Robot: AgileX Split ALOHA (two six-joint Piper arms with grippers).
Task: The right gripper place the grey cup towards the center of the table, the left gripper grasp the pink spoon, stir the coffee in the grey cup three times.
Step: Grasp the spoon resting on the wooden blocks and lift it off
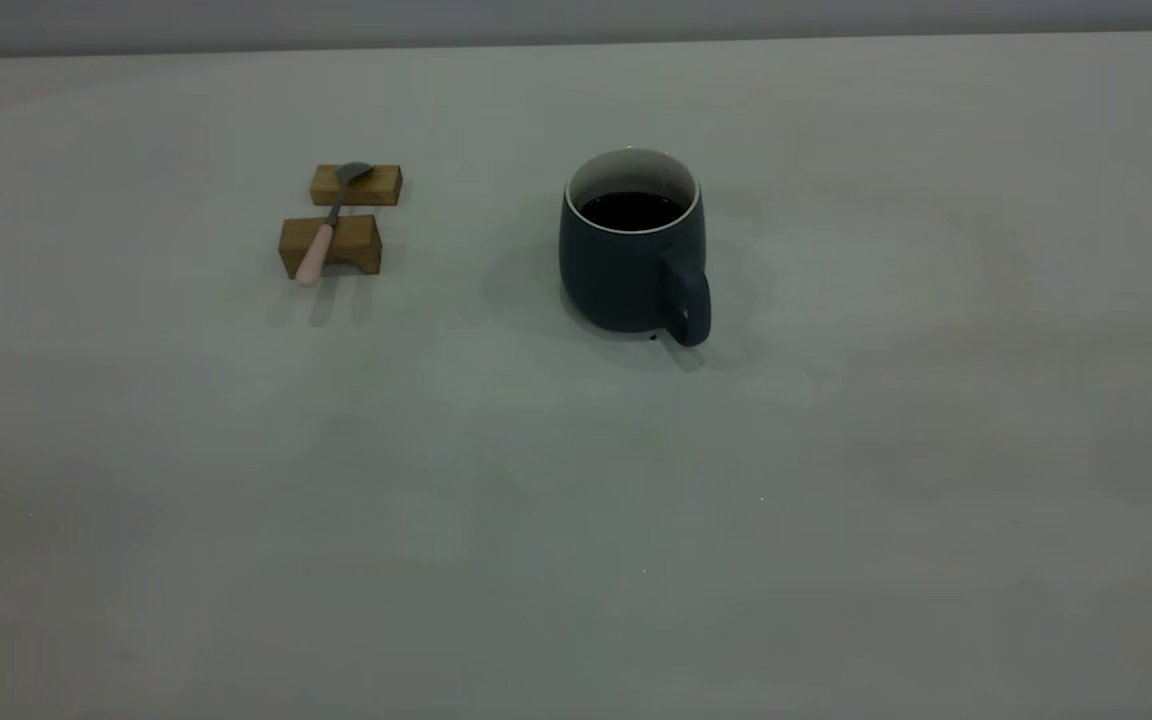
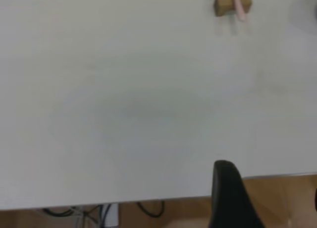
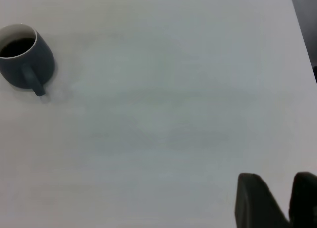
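The grey cup (image 1: 633, 260) stands upright near the middle of the table (image 1: 576, 520), its handle toward the camera, with black coffee (image 1: 633, 208) inside. The pink spoon (image 1: 329, 228) lies across two wooden blocks to the cup's left. Neither gripper shows in the exterior view. In the left wrist view, my left gripper (image 2: 271, 181) is open over the table's near edge, far from the pink spoon (image 2: 241, 8). My right gripper (image 3: 277, 181) is open by a narrow gap and holds nothing, far from the grey cup (image 3: 25, 57) and its coffee (image 3: 17, 46).
Two tan wooden blocks (image 1: 356, 185) (image 1: 329, 245) carry the spoon; one block (image 2: 229, 4) shows in the left wrist view. The table's edge (image 2: 148, 201) runs below the left gripper, with cables and a wooden floor beyond. A tiny dark speck (image 1: 652, 337) lies by the cup's handle.
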